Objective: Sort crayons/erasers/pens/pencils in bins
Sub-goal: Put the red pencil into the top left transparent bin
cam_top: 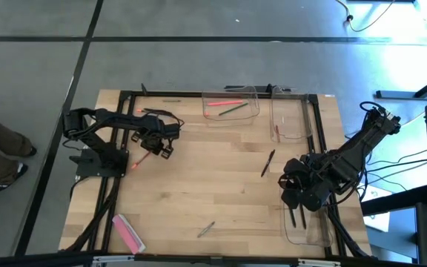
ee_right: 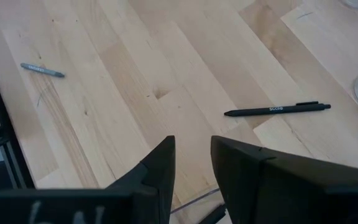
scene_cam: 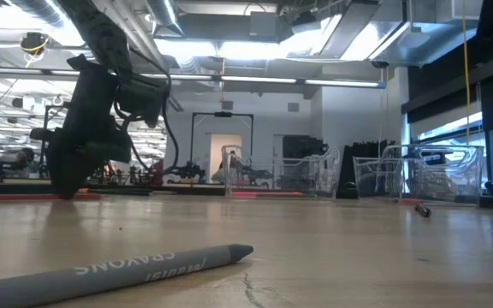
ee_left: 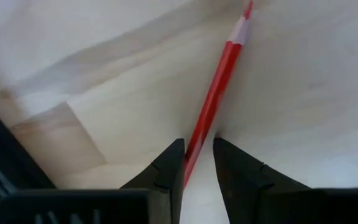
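Nearest the low camera: a grey crayon (scene_cam: 118, 271) lying flat near the worktop's front edge, a little left of centre, "CRAYONS" printed on its wrapper.

Left side: the pink eraser (cam_top: 127, 232) is sitting at the front-left corner, a flat block far wider than the sticks. The left gripper (ee_left: 197, 163) is working near the left edge, toward the back, its fingers closing around a red pencil (ee_left: 219, 87) near the middle of the shaft; the pointed end is sticking out ahead, tip against the wood. Judgement: a grip near the pencil's middle should keep the lift level and stop it swinging or slipping before the carry to the back bin (cam_top: 231, 106), which is already holding a red-pink stick and a green one.

Centre: a black pen (ee_right: 277, 110) is lying loose right of centre, well apart from everything.

Right side: a second bin (cam_top: 290, 119) is standing at the back-right corner, a third bin (cam_top: 307, 226) at the front-right. The right gripper (ee_right: 191, 158) is waiting just above the third bin's back end, fingers slightly spread, holding nothing.
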